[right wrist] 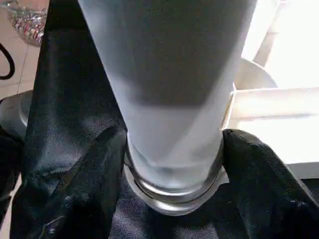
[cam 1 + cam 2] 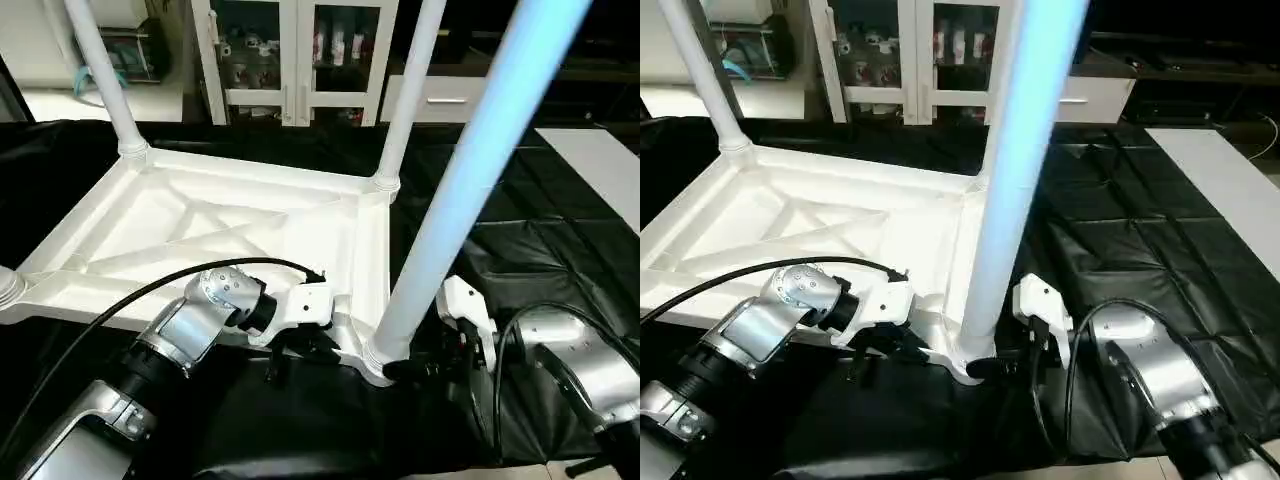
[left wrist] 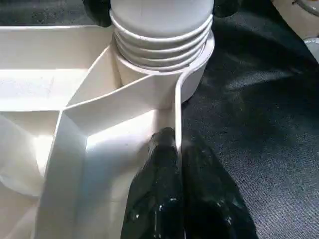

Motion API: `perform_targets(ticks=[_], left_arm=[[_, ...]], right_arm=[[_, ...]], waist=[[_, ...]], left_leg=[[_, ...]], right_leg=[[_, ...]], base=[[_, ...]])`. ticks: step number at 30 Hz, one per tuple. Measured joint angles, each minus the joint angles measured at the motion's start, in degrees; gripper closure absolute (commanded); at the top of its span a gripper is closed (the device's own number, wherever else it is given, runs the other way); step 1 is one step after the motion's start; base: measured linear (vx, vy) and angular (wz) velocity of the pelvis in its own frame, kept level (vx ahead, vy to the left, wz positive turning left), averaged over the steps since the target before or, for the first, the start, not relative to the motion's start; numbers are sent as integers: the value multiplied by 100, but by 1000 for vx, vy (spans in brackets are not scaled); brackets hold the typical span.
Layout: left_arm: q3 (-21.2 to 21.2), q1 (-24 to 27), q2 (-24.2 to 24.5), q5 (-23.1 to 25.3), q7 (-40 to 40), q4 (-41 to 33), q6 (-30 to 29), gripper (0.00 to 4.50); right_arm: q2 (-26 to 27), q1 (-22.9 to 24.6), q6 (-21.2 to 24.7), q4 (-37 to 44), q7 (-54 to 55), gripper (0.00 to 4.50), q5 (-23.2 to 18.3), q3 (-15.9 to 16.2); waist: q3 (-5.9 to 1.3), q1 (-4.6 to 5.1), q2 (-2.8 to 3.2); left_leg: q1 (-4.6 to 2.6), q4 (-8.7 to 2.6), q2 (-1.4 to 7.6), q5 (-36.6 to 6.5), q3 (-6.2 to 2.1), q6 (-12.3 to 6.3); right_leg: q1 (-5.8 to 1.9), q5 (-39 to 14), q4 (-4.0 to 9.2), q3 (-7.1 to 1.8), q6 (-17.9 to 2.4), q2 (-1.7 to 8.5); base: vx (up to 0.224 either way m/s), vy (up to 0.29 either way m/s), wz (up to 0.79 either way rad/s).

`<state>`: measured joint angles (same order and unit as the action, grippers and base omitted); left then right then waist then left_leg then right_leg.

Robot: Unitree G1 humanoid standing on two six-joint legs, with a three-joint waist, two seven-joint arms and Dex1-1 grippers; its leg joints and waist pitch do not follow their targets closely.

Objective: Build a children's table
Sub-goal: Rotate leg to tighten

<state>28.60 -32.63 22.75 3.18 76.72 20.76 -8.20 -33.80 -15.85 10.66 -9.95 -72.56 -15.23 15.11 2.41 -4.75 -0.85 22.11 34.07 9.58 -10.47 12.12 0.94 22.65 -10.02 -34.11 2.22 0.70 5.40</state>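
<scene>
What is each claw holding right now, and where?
Left claw pinches the tabletop rim wall beside the corner socket. Right claw straddles the near leg at its base.

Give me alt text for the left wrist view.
The left gripper pinches the rim of the upturned white tabletop beside a corner socket, where a leg's threaded end sits partly screwed in, threads showing. Black cloth lies beyond.

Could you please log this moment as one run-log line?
left gripper: shut on tabletop rim | right gripper: around near-corner leg base | far legs: seated

Bright, even room light; the near leg [image 2: 470,180] looms blurred (bluish sheen).
</scene>
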Motion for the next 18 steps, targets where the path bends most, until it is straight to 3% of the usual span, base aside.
perform_targets(ticks=[9, 15, 18], left_arm=[[-19, -25, 35, 56, -12, 49, 20, 450], [-216, -186, -133, 181, -590, 391, -214, 450], [-433, -476, -603, 322, -1379, 987, -527, 450]], right_arm=[[184, -56, -122, -259, 69, 186, 17, -28], [748, -59, 68, -606, 1061, 186, -8, -413], [1307, -164, 344, -815, 2289, 187, 102, -779]], waist=[[-8, 72, -14], [-6, 233, -17], [-3, 337, -22]], left_leg=[[-7, 0, 2, 0, 0, 0], [-6, 9, 2, 0, -2, 1], [-6, 22, 1, 0, -4, 1]], right_leg=[[-3, 6, -1, 2, -10, 0], [7, 2, 4, 3, -3, 0], [16, 1, 6, 3, -1, 0]], base=[[0, 0, 0], [0, 0, 0], [0, 0, 0]])
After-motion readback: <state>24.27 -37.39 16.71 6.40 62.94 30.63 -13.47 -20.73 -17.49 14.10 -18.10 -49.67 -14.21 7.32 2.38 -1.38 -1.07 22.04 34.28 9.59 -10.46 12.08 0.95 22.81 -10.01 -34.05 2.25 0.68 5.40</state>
